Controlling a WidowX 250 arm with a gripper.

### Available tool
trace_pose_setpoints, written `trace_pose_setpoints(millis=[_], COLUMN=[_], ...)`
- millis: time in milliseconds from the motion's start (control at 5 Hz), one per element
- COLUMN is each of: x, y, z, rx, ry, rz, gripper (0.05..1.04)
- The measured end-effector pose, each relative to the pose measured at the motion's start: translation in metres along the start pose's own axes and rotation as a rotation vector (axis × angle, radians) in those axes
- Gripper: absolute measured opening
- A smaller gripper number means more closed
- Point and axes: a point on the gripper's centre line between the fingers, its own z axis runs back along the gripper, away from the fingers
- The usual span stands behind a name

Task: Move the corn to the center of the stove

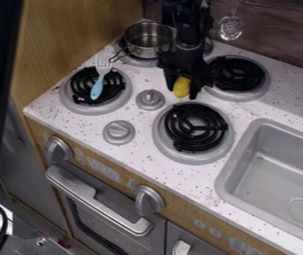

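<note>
Speckled stovetop (139,148) lies below as, nearer its back edge, the black gripper (183,90) grips the toy corn (181,87), likely light, firm and slick, best pinched mid-length.

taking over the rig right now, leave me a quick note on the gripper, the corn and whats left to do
Gripper: the black two-finger gripper looks closed on the yellow toy corn.
Corn: near the middle of the four black-coil burners; can't tell if it touches the white speckled stovetop.
Done: corn grasped, roughly central.
Left: fine-tune the spot if needed, lower if it's raised, release, back off. I'd watch the grey knob close by.
</note>
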Motion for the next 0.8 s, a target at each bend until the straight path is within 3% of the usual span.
trace_pose_setpoints(millis=[400,600,800], x=[0.008,0.008,0.003], y=[0.021,0.021,0.023], z=[-0.030,-0.030,-0.025], rx=[-0.001,0.000,-0.005], ry=[0.048,0.048,0.036], rz=[0.008,-0.030,-0.059], gripper=[0.614,0.684,0.952])
